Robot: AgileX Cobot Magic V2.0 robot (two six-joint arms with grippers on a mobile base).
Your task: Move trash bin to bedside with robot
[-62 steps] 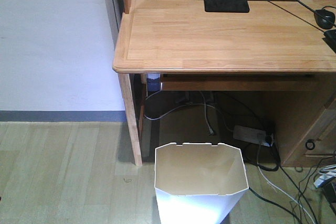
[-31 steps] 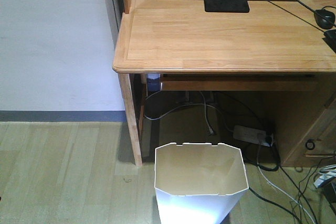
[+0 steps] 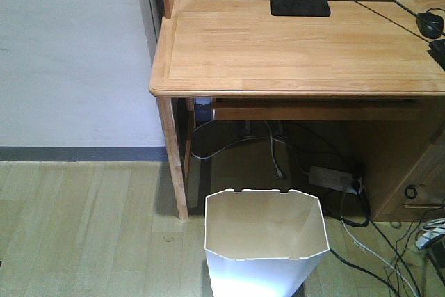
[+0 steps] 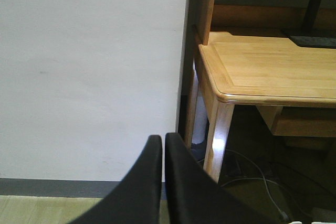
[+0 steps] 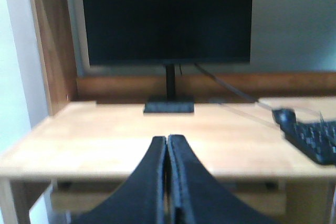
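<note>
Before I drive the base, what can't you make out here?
Bedside: in no view.
Trash bin: front view's bottom edge cuts off its base.
Left end effector, right end effector: shown only in wrist views, shut; their distance from the bin is unknowable.
Keyboard: right wrist view, blurred, cut by right edge.

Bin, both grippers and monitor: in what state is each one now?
Bin: upright on the floor, nothing visible inside, not held.
Left gripper: shut, holding nothing.
Right gripper: shut, holding nothing.
Monitor: screen dark.
</note>
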